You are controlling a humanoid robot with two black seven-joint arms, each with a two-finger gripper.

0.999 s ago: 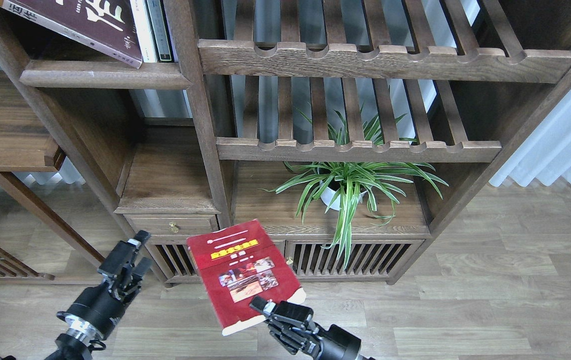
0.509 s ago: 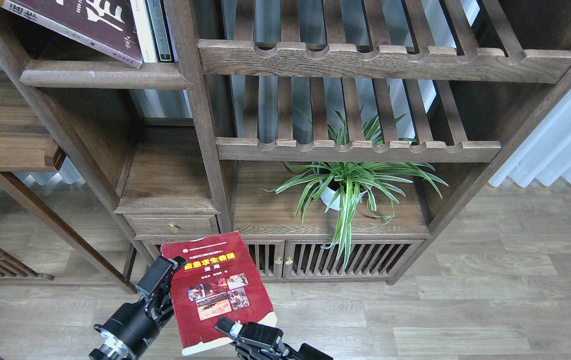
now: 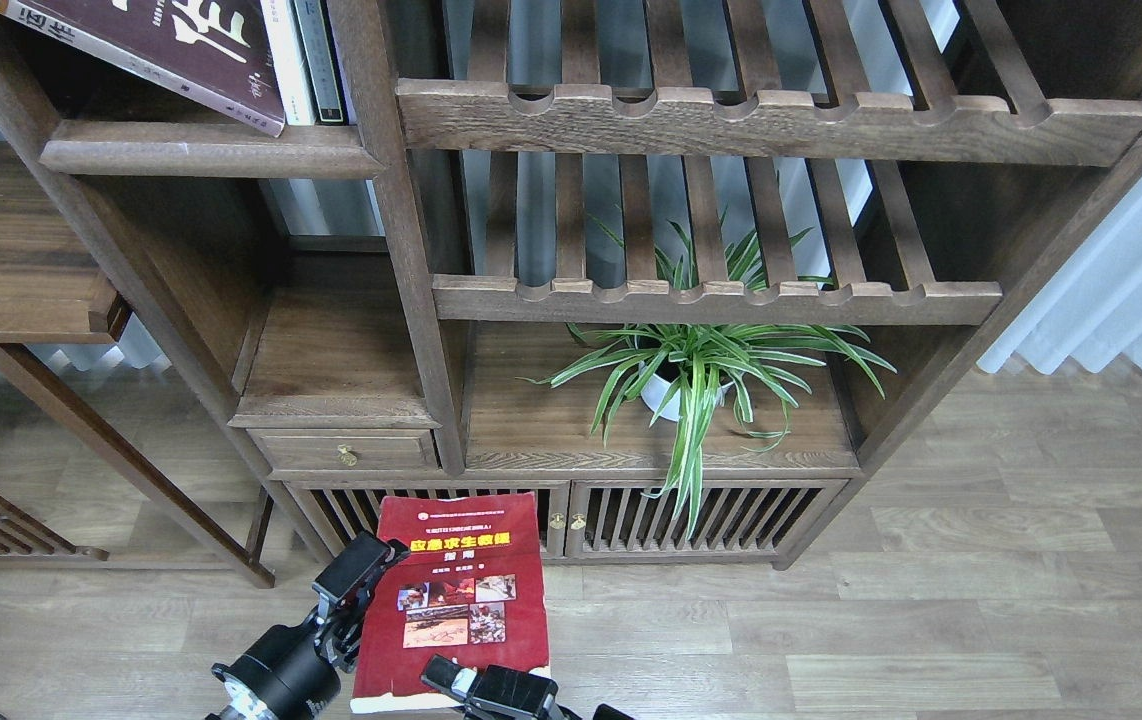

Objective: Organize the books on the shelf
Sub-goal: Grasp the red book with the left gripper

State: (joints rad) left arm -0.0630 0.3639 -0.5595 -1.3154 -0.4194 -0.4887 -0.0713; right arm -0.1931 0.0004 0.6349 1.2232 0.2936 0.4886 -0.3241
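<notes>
Right gripper [image 3: 451, 682] pinches the red book [image 3: 456, 600] at its bottom edge. Left gripper [image 3: 363, 575] touches the book's left edge (fingers too dark, cannot tell if spread). Book held low, cover up, before the cabinet [image 3: 711, 520]. Plant [image 3: 691, 375] behind. Maroon book [image 3: 161, 45] leans on shelf [image 3: 201, 150], top left.

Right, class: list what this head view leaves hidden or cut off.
- Maroon book: upper part cut off by the top edge.
- Right end effector: mostly below the bottom edge; finger state unclear.
- Left end effector: its far side hidden by the red book.
- White pot: largely screened by the plant's leaves.
</notes>
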